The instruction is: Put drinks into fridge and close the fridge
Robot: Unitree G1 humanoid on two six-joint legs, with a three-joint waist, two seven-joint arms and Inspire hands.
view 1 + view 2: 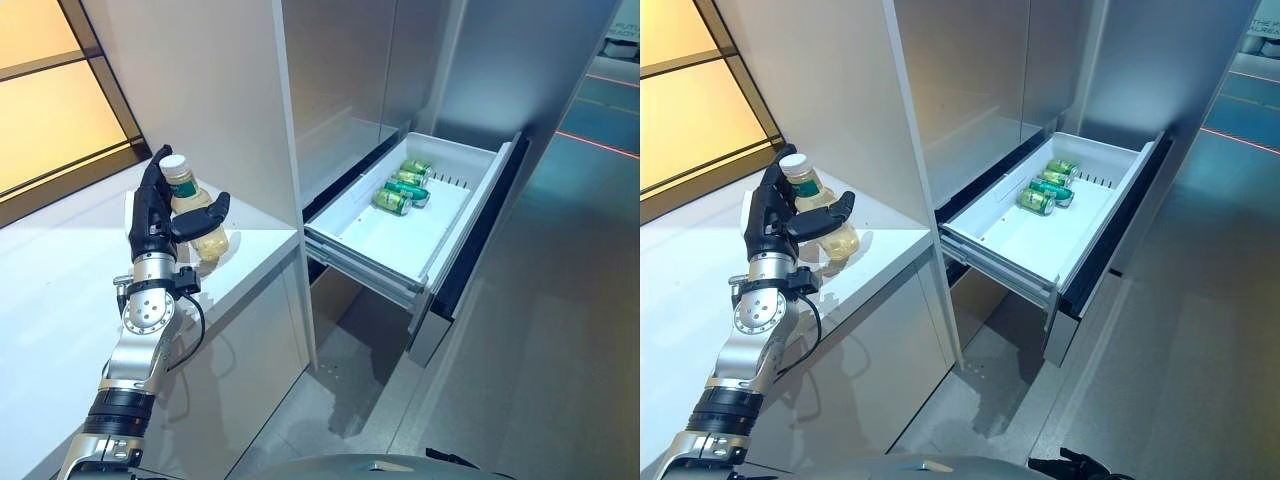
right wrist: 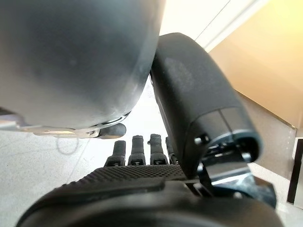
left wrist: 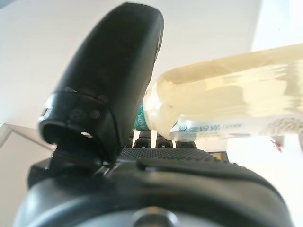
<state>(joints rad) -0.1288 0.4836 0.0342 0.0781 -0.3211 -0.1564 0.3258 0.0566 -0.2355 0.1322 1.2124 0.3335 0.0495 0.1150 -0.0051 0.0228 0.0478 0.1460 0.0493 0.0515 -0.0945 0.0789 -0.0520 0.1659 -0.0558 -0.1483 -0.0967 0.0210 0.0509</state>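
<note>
A clear bottle of pale yellow drink (image 1: 203, 238) with a white cap leans slightly on the white counter (image 1: 60, 300). My left hand (image 1: 150, 225) is open around it, with the fingers behind it and the thumb across its front. In the left wrist view the bottle (image 3: 227, 99) lies between the thumb (image 3: 113, 75) and the fingers. The fridge's white bottom drawer (image 1: 370, 255) is pulled out to the right of the counter, with green cans (image 1: 400, 190) lying at its back. My right hand (image 2: 142, 189) shows in its wrist view, fingers straight and empty.
A tall grey panel (image 1: 220, 100) stands between the counter and the fridge. The fridge's grey upper doors (image 1: 340, 80) are closed above the drawer. The open drawer juts out over the grey floor (image 1: 540, 330). A window (image 1: 50, 110) lies behind the counter.
</note>
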